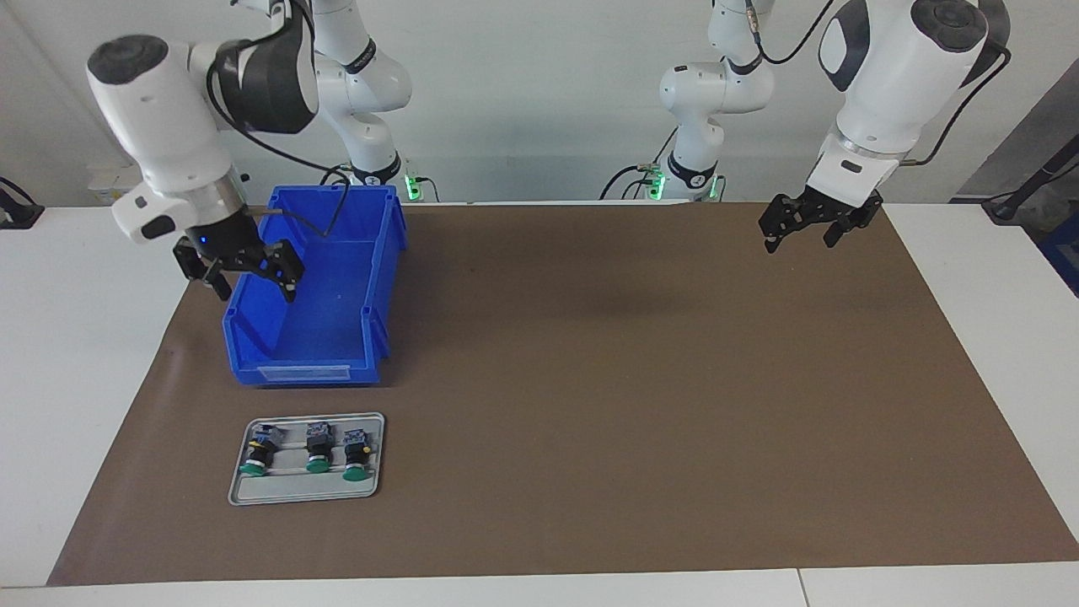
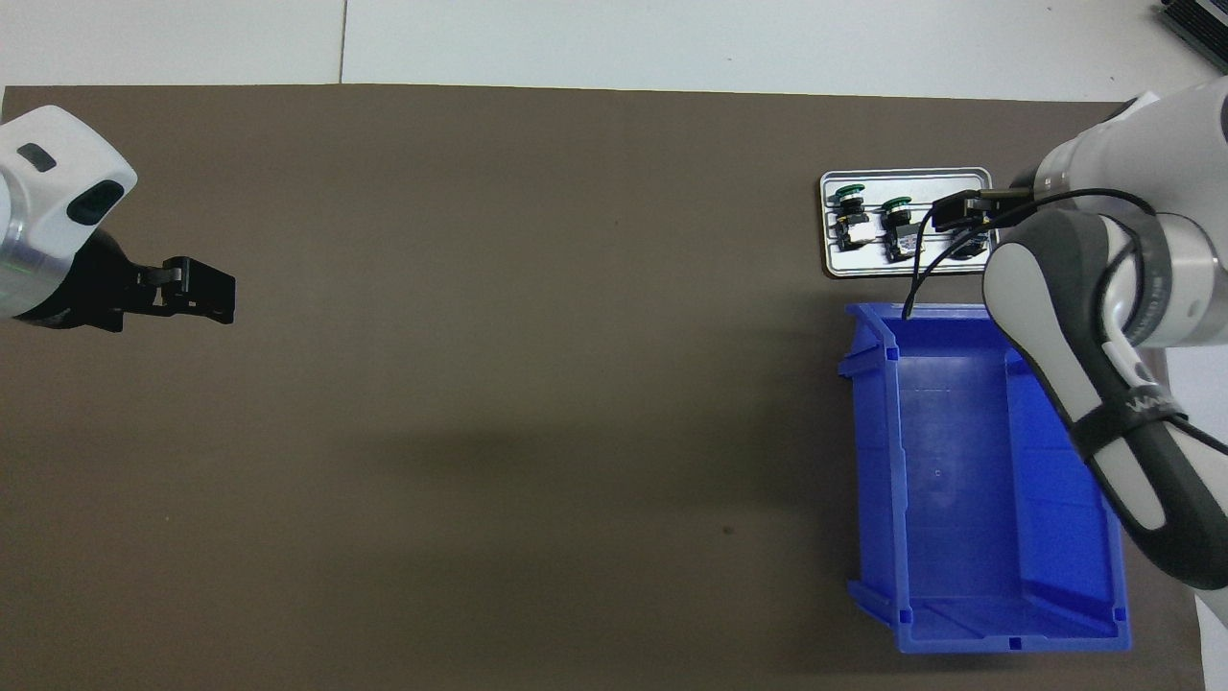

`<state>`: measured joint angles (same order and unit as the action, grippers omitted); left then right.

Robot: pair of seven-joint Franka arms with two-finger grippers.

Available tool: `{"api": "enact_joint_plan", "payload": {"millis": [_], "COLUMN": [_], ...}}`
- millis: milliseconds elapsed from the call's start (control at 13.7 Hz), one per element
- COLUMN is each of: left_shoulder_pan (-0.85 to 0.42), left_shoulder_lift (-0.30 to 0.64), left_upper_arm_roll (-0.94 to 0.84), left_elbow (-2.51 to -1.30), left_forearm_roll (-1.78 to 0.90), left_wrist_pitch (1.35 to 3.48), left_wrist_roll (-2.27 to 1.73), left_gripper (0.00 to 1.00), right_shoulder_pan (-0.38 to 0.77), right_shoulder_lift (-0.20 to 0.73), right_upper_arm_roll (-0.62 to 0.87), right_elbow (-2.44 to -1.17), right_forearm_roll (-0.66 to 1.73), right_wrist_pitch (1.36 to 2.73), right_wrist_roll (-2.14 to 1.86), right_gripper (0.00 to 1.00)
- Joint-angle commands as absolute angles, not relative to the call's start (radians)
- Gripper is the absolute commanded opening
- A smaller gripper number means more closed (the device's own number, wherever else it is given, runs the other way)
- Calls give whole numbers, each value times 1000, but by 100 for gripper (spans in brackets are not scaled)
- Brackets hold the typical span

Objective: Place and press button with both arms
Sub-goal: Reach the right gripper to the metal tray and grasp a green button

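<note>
The button (image 1: 318, 449), a small push-button switch with a round green mushroom cap on a black cylindrical body, lies on its side in the middle of a row of three alike on a shallow grey metal tray (image 1: 244, 489), none of them touched by either gripper.

The right gripper (image 1: 248, 279), black and two-fingered, hangs with its fingers spread wide and empty over the wall of an open-topped blue plastic bin (image 1: 337, 337) at the right arm's end of the table; in the overhead view it covers part of the tray, yet the facing view shows it raised well above and apart from it. The white right arm (image 1: 160, 126) bends down to it, a black cable looping across the bin.

The left gripper (image 1: 805, 228), also spread wide and holding nothing, hangs in the air over the brown table mat (image 1: 632, 379) at the left arm's end, where the left arm (image 1: 893, 76) waits.

The tray sits on the mat just beside the bin, farther from the robots than it. The bin's inside is bare.
</note>
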<state>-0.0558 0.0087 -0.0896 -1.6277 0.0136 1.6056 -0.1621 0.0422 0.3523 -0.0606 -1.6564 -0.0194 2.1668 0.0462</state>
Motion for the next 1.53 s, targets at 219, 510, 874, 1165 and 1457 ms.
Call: {"api": "enact_joint_plan", "payload": {"millis": [219, 510, 874, 1165, 1457], "left_shoulder_pan": [-48, -48, -48, -48, -48], "left_shoulder_lift": [-15, -17, -17, -15, -15], "left_upper_arm_roll": [-95, -95, -95, -95, -95], "left_elbow": [-1651, -1651, -1651, -1651, -1651], "left_forearm_roll": [31, 31, 31, 31, 31], "left_wrist_pitch": [1600, 1600, 1600, 1600, 1600], "left_wrist_roll": [-156, -156, -156, -156, -156], "left_gripper": [100, 100, 100, 100, 100], "right_shoulder_pan": [15, 18, 17, 20, 15], "right_shoulder_lift": [518, 526, 526, 537, 543], "right_upper_arm_roll": [-49, -46, -45, -44, -44], "right_elbow": [-1617, -1640, -1695, -1701, -1703], "right_forearm_roll": [-6, 43, 60, 60, 60], "right_wrist_pitch": [2308, 2316, 2395, 2414, 2445], "right_wrist_roll": [-11, -87, -100, -103, -121], "right_gripper": [99, 96, 82, 70, 31]}}
